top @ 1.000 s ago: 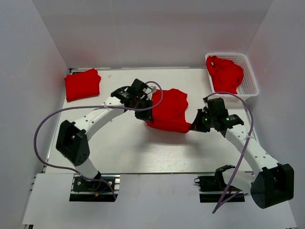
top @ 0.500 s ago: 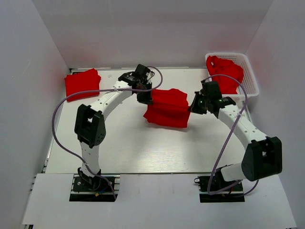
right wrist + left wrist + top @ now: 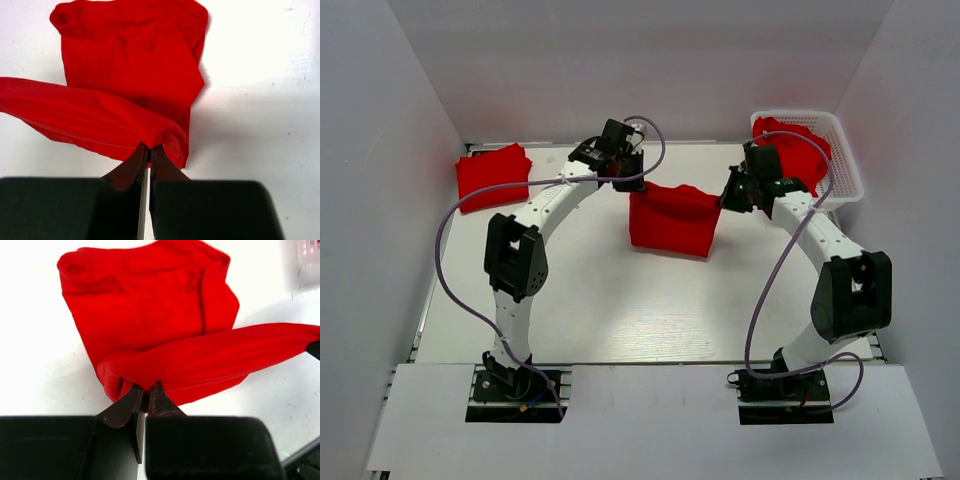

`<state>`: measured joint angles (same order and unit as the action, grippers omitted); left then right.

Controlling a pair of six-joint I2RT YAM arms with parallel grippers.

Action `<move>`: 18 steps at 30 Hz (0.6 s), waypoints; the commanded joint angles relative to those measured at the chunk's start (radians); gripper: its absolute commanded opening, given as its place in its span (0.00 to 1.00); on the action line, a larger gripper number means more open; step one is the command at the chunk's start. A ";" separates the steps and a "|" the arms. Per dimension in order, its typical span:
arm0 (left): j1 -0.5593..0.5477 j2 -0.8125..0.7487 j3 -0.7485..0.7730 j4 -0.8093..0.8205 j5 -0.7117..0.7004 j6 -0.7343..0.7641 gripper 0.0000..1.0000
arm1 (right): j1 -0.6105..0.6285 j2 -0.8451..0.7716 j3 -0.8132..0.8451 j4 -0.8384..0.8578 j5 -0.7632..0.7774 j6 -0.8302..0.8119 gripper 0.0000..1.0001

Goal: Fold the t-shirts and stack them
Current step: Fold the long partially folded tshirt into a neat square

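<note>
The left gripper (image 3: 145,392) has its jaws pinched together on one corner of a red t-shirt (image 3: 670,222). The right gripper (image 3: 147,152) is pinched on the opposite corner, so the cloth hangs stretched between the two tools, its top edge sagging a little and its lower part draped onto the table (image 3: 600,300) beneath them. I judge this fold to be under way, not finished (the shirt is neither flat nor squared). Well out to the left of the left gripper lies a folded red pile (image 3: 492,177), the done part; how many shirts it holds I cannot tell. Just beyond the right gripper a white basket (image 3: 848,172) holds a crumpled red heap (image 3: 790,155), at least one shirt left to do. Counted: two grippers, one held shirt, one folded pile, one heap, one basket.
</note>
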<state>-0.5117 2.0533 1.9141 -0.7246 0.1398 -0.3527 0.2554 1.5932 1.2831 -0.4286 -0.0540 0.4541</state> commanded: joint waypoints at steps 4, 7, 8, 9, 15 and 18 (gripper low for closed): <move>0.030 0.025 0.077 0.033 -0.078 0.024 0.00 | -0.027 0.043 0.081 0.045 0.026 -0.034 0.00; 0.039 0.037 0.077 0.067 -0.069 0.024 0.00 | -0.036 0.063 0.094 0.053 0.025 -0.035 0.00; 0.039 0.053 0.091 0.067 -0.069 0.024 0.00 | -0.039 0.088 0.099 0.056 0.019 -0.040 0.00; 0.048 0.063 0.101 0.067 -0.059 0.024 0.00 | -0.042 0.093 0.119 0.059 0.017 -0.040 0.00; 0.068 0.125 0.132 0.161 -0.003 0.034 0.00 | -0.061 0.163 0.156 0.108 0.025 -0.035 0.00; 0.068 0.165 0.166 0.191 0.035 0.044 0.00 | -0.067 0.209 0.191 0.148 0.013 -0.029 0.00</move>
<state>-0.4656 2.2150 2.0212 -0.5999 0.1558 -0.3328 0.2127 1.7767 1.4048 -0.3481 -0.0635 0.4370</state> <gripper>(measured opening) 0.145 0.023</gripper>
